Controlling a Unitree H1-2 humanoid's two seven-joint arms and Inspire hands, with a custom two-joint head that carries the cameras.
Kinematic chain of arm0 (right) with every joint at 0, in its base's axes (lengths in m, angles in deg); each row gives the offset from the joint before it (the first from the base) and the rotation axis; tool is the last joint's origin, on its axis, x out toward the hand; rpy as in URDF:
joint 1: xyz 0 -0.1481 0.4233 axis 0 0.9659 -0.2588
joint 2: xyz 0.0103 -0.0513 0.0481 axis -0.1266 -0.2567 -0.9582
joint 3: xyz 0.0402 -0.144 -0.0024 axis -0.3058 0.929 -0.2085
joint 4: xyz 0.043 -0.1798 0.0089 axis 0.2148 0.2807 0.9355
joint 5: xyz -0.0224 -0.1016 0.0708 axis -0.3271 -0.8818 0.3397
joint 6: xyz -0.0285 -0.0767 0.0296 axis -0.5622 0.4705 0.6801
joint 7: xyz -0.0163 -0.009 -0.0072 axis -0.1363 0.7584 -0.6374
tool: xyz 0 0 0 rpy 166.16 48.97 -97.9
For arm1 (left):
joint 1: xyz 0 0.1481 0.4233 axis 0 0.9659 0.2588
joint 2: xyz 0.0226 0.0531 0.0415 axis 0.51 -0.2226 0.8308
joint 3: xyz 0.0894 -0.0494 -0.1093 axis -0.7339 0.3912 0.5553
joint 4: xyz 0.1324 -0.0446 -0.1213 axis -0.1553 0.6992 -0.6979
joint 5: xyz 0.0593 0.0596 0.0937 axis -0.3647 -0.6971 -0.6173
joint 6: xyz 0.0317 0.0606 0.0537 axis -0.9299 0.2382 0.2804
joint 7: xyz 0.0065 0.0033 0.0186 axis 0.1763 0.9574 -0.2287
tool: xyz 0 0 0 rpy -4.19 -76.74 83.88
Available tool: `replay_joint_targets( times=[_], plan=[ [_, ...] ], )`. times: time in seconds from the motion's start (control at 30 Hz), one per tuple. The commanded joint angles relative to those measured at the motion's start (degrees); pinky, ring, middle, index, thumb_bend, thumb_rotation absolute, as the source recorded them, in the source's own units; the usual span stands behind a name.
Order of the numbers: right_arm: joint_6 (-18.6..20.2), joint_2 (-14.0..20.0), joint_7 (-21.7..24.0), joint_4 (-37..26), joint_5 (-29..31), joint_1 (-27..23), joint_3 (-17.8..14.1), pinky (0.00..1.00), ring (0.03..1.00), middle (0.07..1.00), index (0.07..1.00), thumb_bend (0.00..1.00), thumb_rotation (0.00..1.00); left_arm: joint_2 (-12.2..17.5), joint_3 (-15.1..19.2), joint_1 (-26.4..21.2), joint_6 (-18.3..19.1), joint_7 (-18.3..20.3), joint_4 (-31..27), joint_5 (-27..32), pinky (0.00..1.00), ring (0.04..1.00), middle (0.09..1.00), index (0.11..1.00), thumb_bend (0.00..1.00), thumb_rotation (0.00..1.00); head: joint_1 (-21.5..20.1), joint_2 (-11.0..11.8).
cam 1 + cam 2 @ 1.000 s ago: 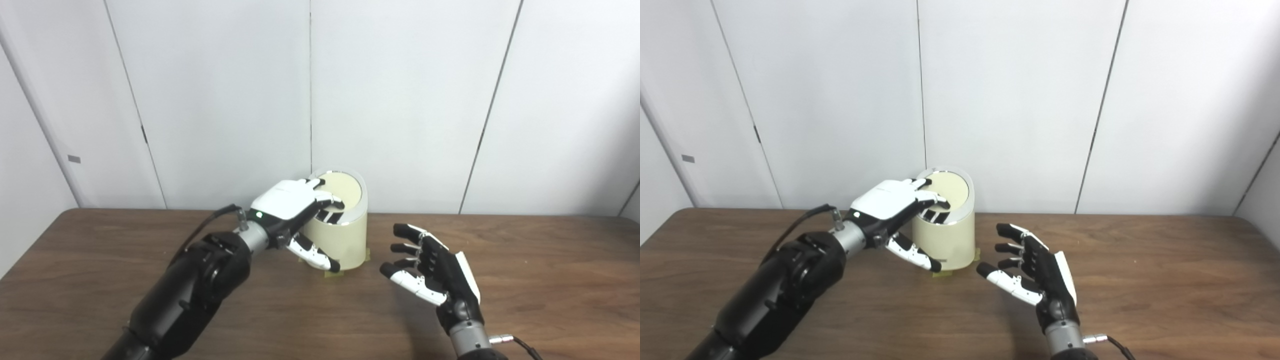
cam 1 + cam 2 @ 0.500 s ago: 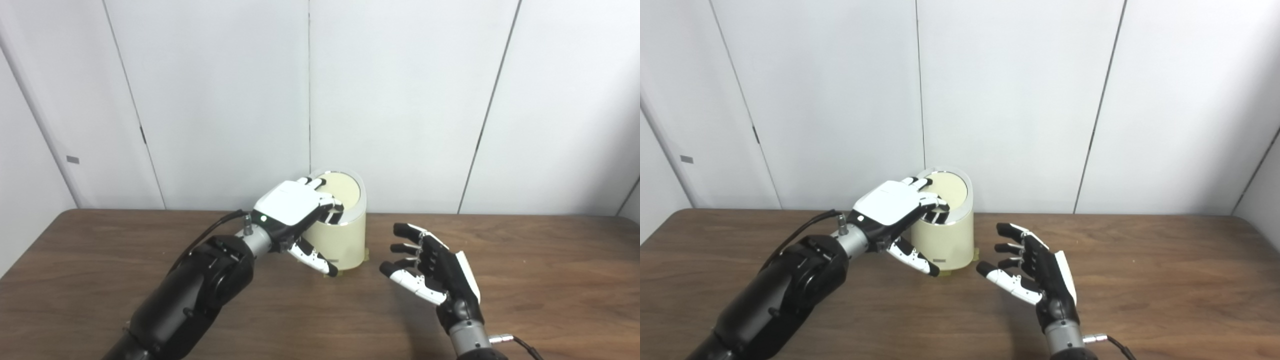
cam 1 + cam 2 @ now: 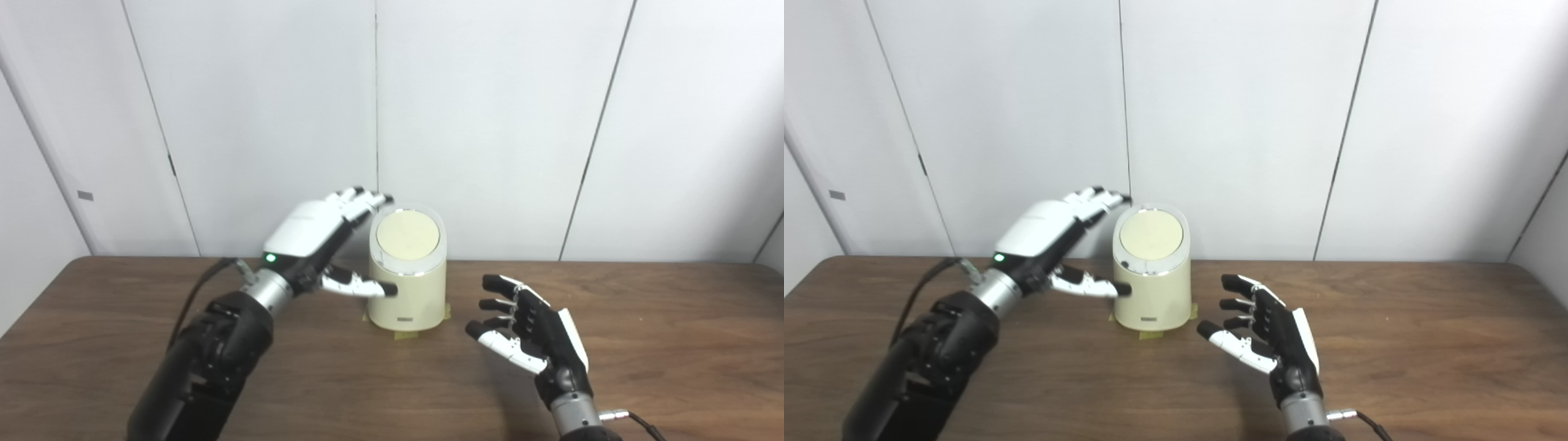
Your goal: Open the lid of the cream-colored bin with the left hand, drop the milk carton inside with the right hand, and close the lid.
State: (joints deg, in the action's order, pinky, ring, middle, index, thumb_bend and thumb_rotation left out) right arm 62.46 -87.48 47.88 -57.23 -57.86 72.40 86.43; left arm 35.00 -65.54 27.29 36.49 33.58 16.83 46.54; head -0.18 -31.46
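Cream-colored bin (image 3: pixel 407 288), lid (image 3: pixel 408 236) shut, between splayed empty left hand (image 3: pixel 318 236) and right hand (image 3: pixel 530 331).

Brown wooden table (image 3: pixel 674 343); white panelled wall (image 3: pixel 490 122) behind (small grey tag (image 3: pixel 85 196) at left)

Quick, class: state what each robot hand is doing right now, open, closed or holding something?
Left hand: open, holding nothing, beside the cream-colored bin.
Right hand: open, holding nothing, above the table.
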Motion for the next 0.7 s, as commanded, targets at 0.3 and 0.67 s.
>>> replay_joint_targets(
  times=[0.3, 0.67],
  plan=[
    [-1.04, 0.16, -0.11, -1.83, 1.06, -1.95, -0.75, 0.59, 0.711, 0.795, 0.723, 0.69, 0.36, -5.88, 12.16, 7.35, 0.44, -4.26, -1.34, 23.55, 0.82, 0.919, 0.917, 0.899, 0.81, 0.32, 0.02, -0.35],
    [-3.18, 1.76, 2.43, -1.23, 5.82, -1.92, -1.51, 0.61, 0.728, 0.803, 0.749, 0.78, 0.34, -9.24, 16.58, 19.13, -1.74, -7.00, -0.15, 34.10, 0.55, 0.675, 0.740, 0.813, 0.74, 0.33, 0.05, -0.36]
  ],
)
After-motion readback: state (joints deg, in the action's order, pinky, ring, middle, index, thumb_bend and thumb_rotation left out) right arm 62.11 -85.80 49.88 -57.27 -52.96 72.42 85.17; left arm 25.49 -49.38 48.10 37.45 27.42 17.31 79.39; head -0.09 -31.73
